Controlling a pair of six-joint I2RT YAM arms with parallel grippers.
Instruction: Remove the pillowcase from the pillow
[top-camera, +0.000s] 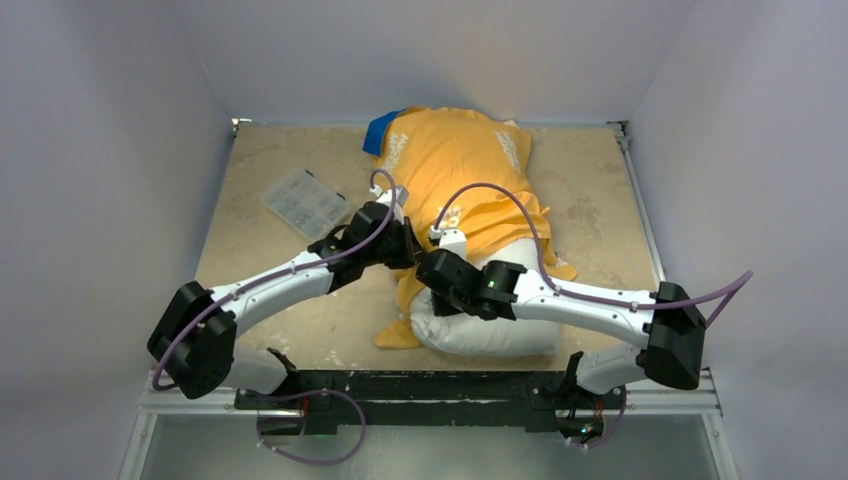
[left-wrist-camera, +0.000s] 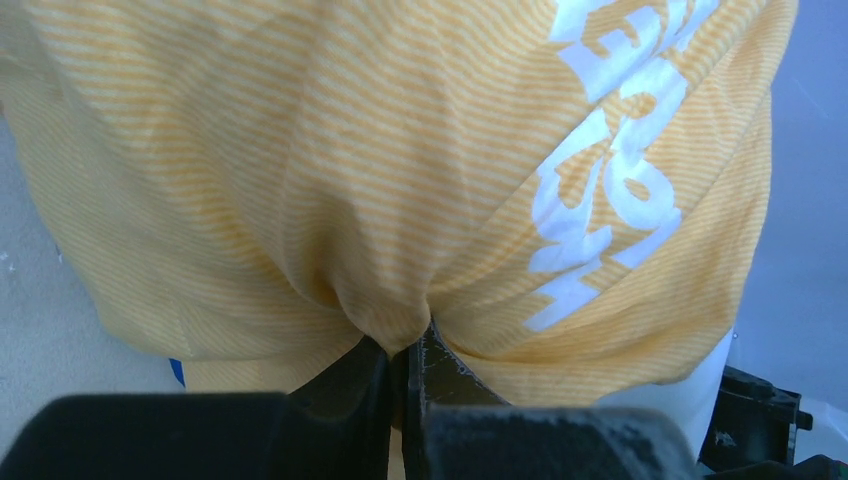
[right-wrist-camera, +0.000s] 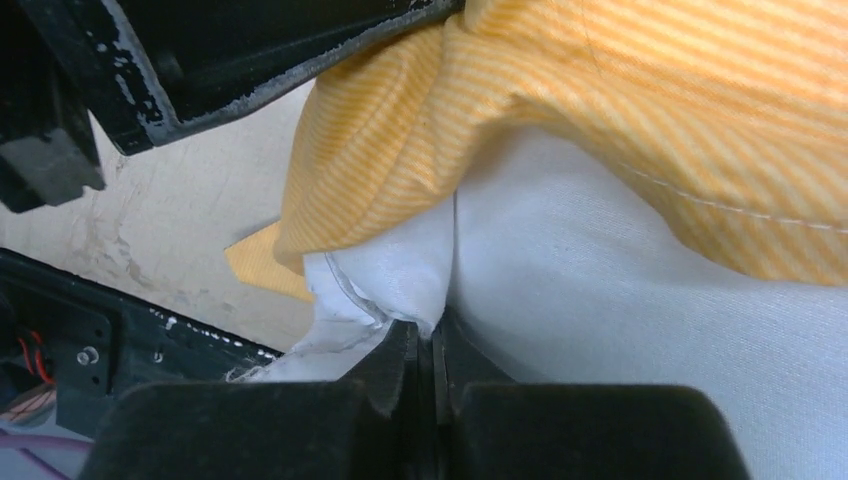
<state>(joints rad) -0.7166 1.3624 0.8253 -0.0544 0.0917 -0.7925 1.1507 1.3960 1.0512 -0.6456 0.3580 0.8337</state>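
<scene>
The orange-yellow pillowcase (top-camera: 462, 170) with white lettering covers the far part of the white pillow (top-camera: 490, 330), whose near end sticks out bare toward the arm bases. My left gripper (left-wrist-camera: 408, 345) is shut on a pinched fold of the pillowcase (left-wrist-camera: 380, 200), at its left side (top-camera: 405, 240). My right gripper (right-wrist-camera: 436, 335) is shut on a fold of the pillow (right-wrist-camera: 620, 330) just below the pillowcase hem (right-wrist-camera: 640, 130); in the top view it sits at the pillow's near left (top-camera: 445, 270). A blue patch (top-camera: 380, 132) shows at the far left corner.
A clear plastic compartment box (top-camera: 305, 203) lies on the beige table (top-camera: 590, 200) left of the pillow. White walls enclose the table on three sides. A black rail (top-camera: 420, 385) runs along the near edge between the arm bases.
</scene>
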